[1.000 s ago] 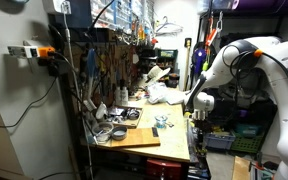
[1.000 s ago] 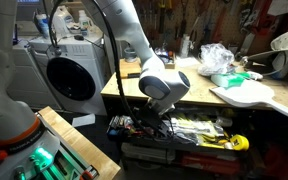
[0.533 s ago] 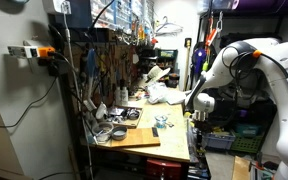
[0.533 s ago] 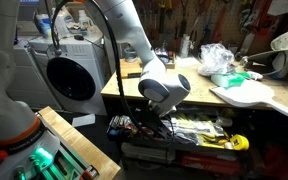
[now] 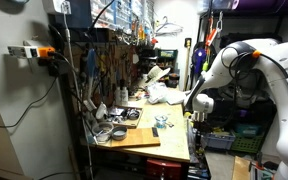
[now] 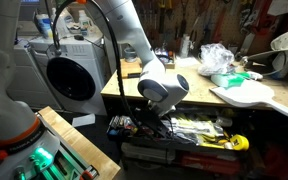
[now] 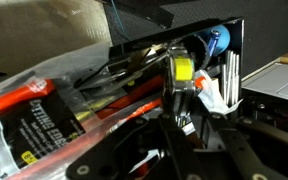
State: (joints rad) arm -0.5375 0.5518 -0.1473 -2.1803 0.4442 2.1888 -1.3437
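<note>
My gripper (image 7: 190,120) reaches down into a tool-filled drawer (image 6: 189,131) under the workbench. In the wrist view its two dark fingers stand close together on a small silvery item (image 7: 184,122), with a white paper tag (image 7: 212,100) just beside them. An orange-and-black package (image 7: 39,108) lies to the left, and a tape measure with a yellow label (image 7: 184,68) and a blue round part (image 7: 217,42) lie beyond. In both exterior views the wrist (image 6: 164,88) hangs at the bench's front edge and the gripper (image 5: 196,114) is low beside it.
The wooden workbench (image 5: 149,138) carries a wooden board, small bowls, a crumpled plastic bag (image 6: 216,55) and a white dustpan. A pegboard of tools (image 5: 109,60) stands behind. A washing machine (image 6: 69,75) stands beside the bench.
</note>
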